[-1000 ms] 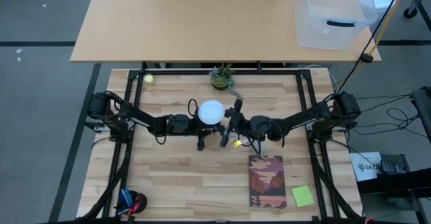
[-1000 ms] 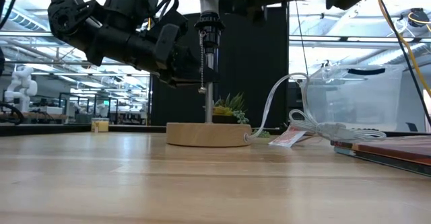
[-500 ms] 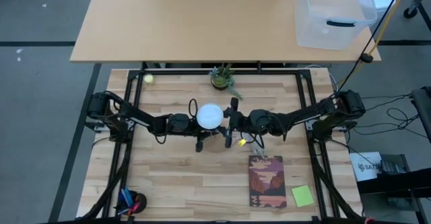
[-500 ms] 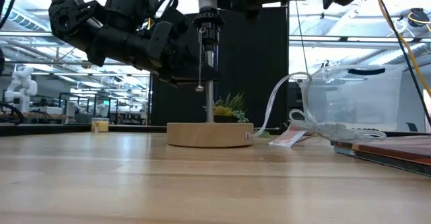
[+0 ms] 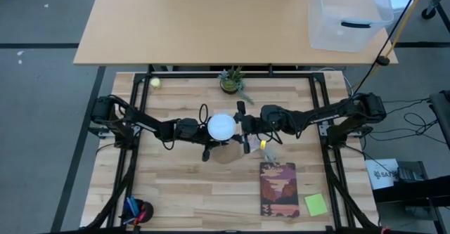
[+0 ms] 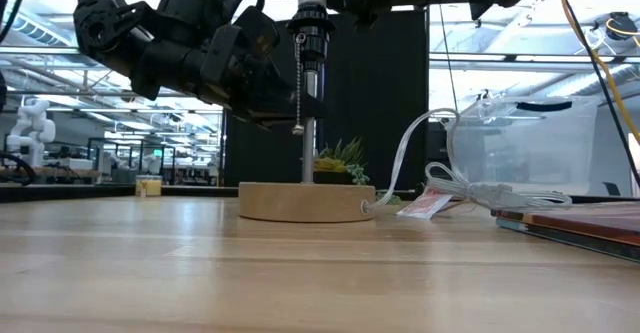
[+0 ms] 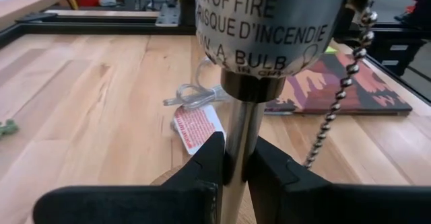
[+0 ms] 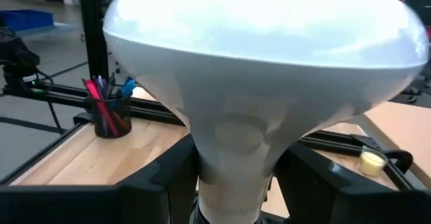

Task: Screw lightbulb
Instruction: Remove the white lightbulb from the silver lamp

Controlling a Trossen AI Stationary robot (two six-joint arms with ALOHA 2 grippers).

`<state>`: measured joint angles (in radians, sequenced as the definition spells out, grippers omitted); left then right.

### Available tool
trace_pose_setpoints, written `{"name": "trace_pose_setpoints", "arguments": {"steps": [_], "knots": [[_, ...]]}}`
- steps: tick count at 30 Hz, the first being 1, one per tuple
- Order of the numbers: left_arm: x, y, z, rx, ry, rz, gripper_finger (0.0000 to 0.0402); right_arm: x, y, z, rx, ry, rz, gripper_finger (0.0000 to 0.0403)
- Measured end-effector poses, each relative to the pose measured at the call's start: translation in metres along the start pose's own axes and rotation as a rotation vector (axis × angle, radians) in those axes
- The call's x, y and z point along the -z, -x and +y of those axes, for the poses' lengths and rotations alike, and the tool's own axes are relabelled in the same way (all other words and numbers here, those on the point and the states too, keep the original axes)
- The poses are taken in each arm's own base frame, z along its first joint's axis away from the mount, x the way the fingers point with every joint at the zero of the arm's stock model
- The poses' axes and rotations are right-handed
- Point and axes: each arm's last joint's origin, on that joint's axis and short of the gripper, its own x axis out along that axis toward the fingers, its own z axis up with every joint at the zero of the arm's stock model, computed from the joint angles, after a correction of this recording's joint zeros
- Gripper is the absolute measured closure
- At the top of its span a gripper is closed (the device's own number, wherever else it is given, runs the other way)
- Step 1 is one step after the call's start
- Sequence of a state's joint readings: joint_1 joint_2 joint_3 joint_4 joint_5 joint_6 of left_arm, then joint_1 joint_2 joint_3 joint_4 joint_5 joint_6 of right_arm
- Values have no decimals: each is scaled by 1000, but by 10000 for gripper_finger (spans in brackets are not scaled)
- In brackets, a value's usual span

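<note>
The right claw [image 5: 242,125] has swung round the lightbulb [image 5: 221,127], gripping its neck from three o'clock at table [image 5: 183,171] centre, suggesting screwing underway. The left claw [image 7: 232,160] clamps the lamp stem [image 7: 239,136].

Matt frosted white lightbulb [image 8: 262,69]; polished metal lamp stem [image 7: 237,150] with beaded metal chain [image 7: 340,93]; smooth pale wooden base [image 6: 305,201]; planked wooden table [image 5: 190,185].

bare front planks [image 5: 183,185], book [image 5: 279,189] blocking right, plant [image 5: 231,81] behind
</note>
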<state>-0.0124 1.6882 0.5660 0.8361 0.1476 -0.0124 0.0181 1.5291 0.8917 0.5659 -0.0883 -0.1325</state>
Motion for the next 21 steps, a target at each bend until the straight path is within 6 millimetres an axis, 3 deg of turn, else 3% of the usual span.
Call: {"name": "trace_pose_setpoints", "arguments": {"steps": [12, 21], "knots": [[1, 0, 0, -13, 5, 10, 356, 1, 0, 5, -4, -32, 15, 154], [1, 0, 1, -69, 9, 9, 356, -16, 23, 18, 116, -70, 77, 145]]}}
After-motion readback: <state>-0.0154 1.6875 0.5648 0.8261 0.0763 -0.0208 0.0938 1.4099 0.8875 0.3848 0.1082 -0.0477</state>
